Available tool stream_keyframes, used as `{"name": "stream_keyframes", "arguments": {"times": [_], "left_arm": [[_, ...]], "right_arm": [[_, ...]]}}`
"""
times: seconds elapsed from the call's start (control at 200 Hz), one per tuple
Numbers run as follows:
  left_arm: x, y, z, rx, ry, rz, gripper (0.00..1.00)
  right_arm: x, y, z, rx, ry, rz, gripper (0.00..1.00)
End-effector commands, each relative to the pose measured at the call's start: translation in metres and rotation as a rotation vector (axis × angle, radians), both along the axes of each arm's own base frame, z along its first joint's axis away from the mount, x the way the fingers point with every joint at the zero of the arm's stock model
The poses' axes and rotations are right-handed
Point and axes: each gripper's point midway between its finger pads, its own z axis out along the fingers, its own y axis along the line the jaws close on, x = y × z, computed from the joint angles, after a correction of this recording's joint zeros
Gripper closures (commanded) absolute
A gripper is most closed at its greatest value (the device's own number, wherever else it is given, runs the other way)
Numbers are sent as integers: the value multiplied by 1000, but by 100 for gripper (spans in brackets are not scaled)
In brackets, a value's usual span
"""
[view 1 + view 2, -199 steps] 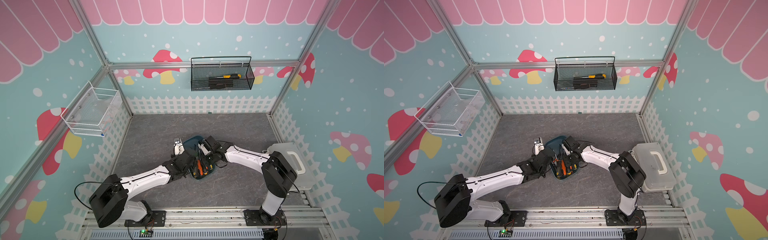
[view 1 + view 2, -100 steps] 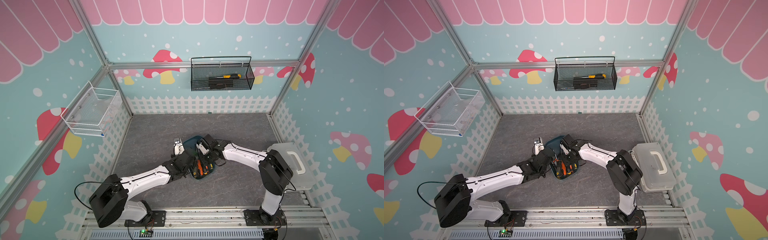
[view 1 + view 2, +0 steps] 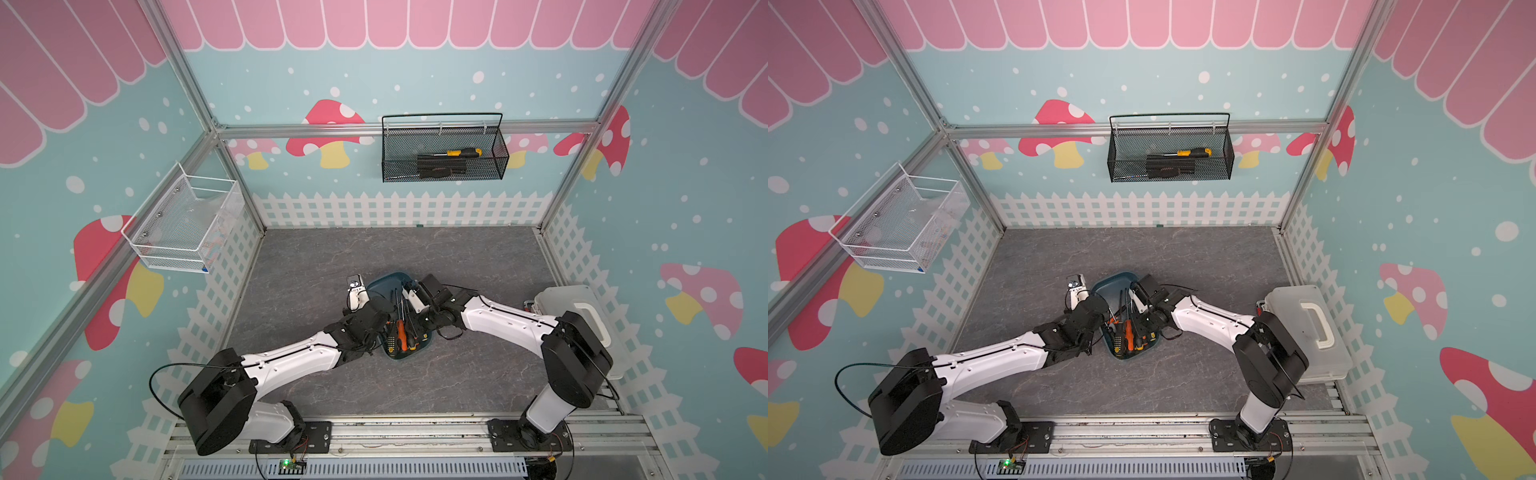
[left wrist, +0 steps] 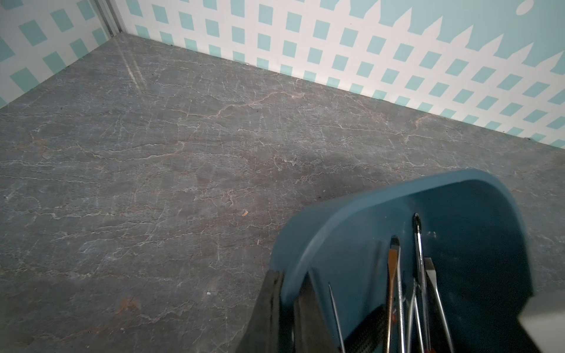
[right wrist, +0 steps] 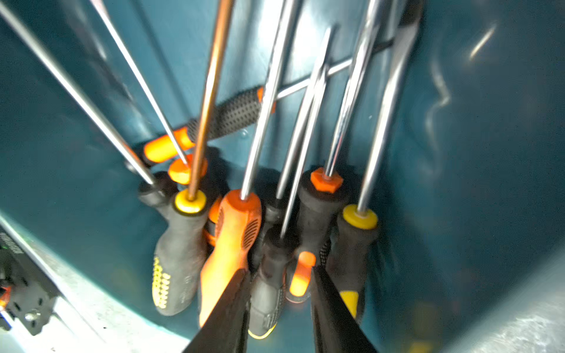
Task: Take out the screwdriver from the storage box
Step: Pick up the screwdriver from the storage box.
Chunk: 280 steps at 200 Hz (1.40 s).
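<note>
The screwdriver [image 5: 269, 275], black-handled with a yellow butt, is lying packed among many others at the near end of the storage box [image 3: 388, 282], its steel shaft pointing toward the far end. An orange-handled screwdriver [image 5: 232, 244] is crowding it on one flank, and a small orange piece is sitting against it on the other. It is probably light and quite stiff. The rubbery, textured handle is likely offering a sure hold, while the thin polished shaft would probably be slipping or pivoting in the jaws, so the middle of the handle looks like the place to take it. The tight packing suggests a neighbour could be getting dragged up with it. The right gripper [image 5: 279, 270] is reaching down into the box with its jaws standing part-way open, straddling that handle and the orange piece; I cannot tell whether the pads are pressing yet. The left gripper [image 4: 290, 275] is clamping the box's left wall, one finger inside and one outside, apparently steadying it. The box itself is sitting near the middle of the grey table [image 3: 311, 257], between the two arms. Farther out, a white case [image 3: 582, 316] is resting at the right edge, and a black wire basket [image 3: 442, 174] is hanging on the far wall.
</note>
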Motion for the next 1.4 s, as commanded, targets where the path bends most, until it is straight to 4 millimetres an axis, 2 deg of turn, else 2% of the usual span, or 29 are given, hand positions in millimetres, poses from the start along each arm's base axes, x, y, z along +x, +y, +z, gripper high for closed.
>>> {"name": "stream_keyframes", "arguments": {"times": [0.0, 0.12, 0.19, 0.355, 0.56, 0.906, 1.231, 1.396], "left_arm": [[-1, 2, -3, 7, -2, -3, 100], [-1, 2, -4, 12, 1, -3, 100], [0, 2, -7, 15, 6, -3, 100], [1, -1, -8, 17, 9, -7, 100], [1, 2, -10, 24, 13, -1, 100], [0, 3, -11, 20, 13, 1, 100], [-1, 5, -11, 19, 12, 6, 100], [-1, 8, -13, 19, 13, 12, 100]], "right_arm": [[2, 4, 13, 60, -13, -29, 64], [4, 9, 26, 96, -30, -26, 65], [5, 13, 27, 106, -24, -16, 65], [6, 26, 16, 140, 11, -6, 65], [10, 32, 7, 133, 22, 7, 65], [12, 33, -24, 81, 74, 9, 65], [13, 37, -42, 42, 113, 33, 65], [12, 40, -43, 54, 124, 42, 67]]}}
